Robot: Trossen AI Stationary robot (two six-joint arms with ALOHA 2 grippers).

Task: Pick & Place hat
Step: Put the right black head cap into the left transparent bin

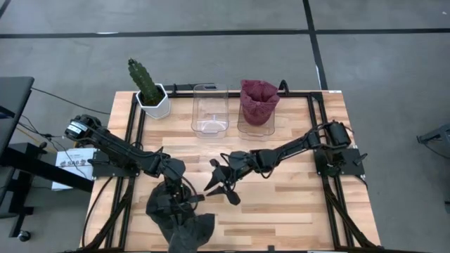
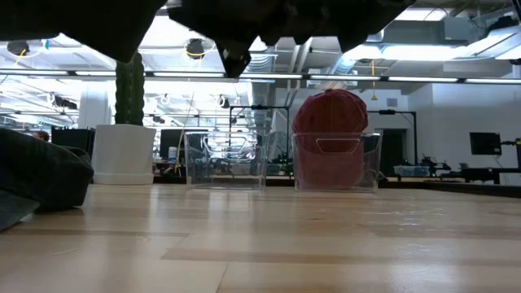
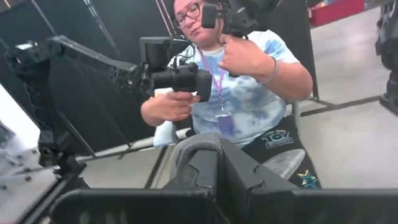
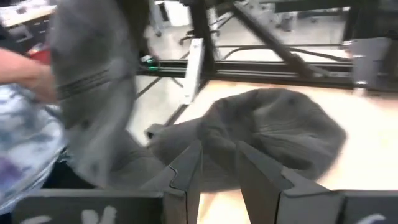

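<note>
Seen from above, the grey hat (image 1: 179, 221) slumps soft and light at the tabletop (image 1: 281, 204) front edge, my left tool (image 1: 191, 202) pinching its fabric. From my right wrist, my right tool (image 4: 217, 165) stands part-spread and empty near the crumpled crown; any thick fold should take a pinch.

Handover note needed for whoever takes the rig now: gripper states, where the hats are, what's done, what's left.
Left gripper: shut on the dark grey hat, at the table's near left edge.
Right gripper: jaws partly apart, empty, beside that hat at mid-table.
Red hat: already in the right clear bin.
Left clear bin: empty.
Left: grey hat not yet placed.
</note>
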